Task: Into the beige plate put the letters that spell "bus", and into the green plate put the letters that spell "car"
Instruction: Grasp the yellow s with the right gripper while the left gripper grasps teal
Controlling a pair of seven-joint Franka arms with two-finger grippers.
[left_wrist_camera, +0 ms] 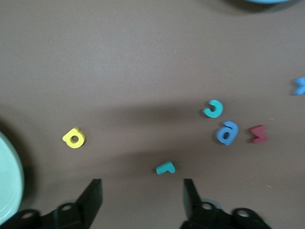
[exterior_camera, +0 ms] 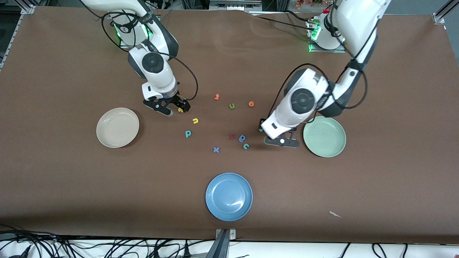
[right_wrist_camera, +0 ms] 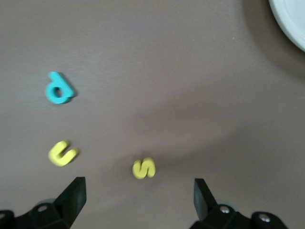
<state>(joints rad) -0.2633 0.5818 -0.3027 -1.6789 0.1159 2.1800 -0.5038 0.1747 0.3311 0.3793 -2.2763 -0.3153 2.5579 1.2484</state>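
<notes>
Both arms are hovering spread-open, the right gripper (right_wrist_camera: 138,198) over the yellow s (right_wrist_camera: 144,168) beside the beige plate (exterior_camera: 117,127), the left gripper (left_wrist_camera: 142,198) over the teal r (left_wrist_camera: 165,168) beside the green plate (exterior_camera: 324,136), so centering before pinching is looking key.

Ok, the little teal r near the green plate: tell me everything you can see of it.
The teal r is a tiny, matte, foam-looking letter, one short stem with a stubby hooked arm. It lies flat on the brown table, beside the green plate, on the left arm's side of the table. The left gripper is right above it, fingers apart on either side, not touching it. Nothing else touches it; the yellow a lies close by.
</notes>
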